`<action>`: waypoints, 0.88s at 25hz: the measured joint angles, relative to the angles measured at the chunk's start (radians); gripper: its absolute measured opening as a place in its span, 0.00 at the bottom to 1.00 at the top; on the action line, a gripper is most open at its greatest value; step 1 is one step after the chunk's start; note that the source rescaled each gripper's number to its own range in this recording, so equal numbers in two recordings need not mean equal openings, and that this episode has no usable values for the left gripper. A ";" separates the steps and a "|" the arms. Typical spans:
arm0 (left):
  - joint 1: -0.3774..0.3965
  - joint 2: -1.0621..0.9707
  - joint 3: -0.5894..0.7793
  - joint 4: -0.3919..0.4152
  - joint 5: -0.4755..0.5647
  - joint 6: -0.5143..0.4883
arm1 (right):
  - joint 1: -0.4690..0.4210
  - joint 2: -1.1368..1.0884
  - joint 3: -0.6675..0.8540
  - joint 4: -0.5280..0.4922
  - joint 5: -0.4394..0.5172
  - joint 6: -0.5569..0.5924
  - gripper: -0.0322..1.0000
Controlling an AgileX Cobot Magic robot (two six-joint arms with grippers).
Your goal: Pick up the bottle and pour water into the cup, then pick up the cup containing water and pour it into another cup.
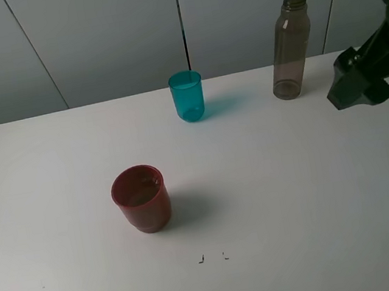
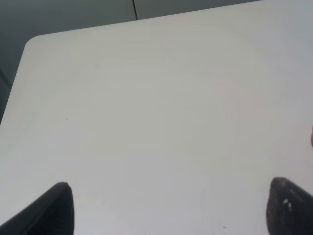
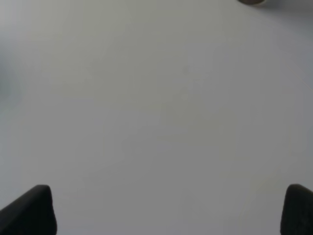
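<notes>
Standing upright at far right of the surface [image 1: 278,199]: bottle [image 1: 290,46] | teal cup [image 1: 187,96] sitting far centre | red cup [image 1: 141,198] sitting near left | right pincer [image 1: 358,84] hovering just right of bottle, spread wide, empty | left pincer [image 2: 168,208] gaping, empty

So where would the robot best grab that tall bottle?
Probably around the straight middle of the bottle, below the narrowing shoulder, coming in level from the right, where the right gripper already sits beside it. It stands upright with no cap, and its slim round body should fit between the wide-open jaws. The cup to its left stays clear.
</notes>
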 joint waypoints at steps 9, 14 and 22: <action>0.000 0.000 0.000 0.000 0.000 0.000 | 0.000 -0.448 0.135 0.151 0.157 -0.020 1.00; 0.000 0.000 0.000 0.000 0.000 0.000 | 0.000 -0.700 0.200 0.154 0.164 -0.020 1.00; 0.000 0.000 0.000 0.000 0.000 0.000 | 0.000 -0.955 0.276 0.155 0.162 -0.019 1.00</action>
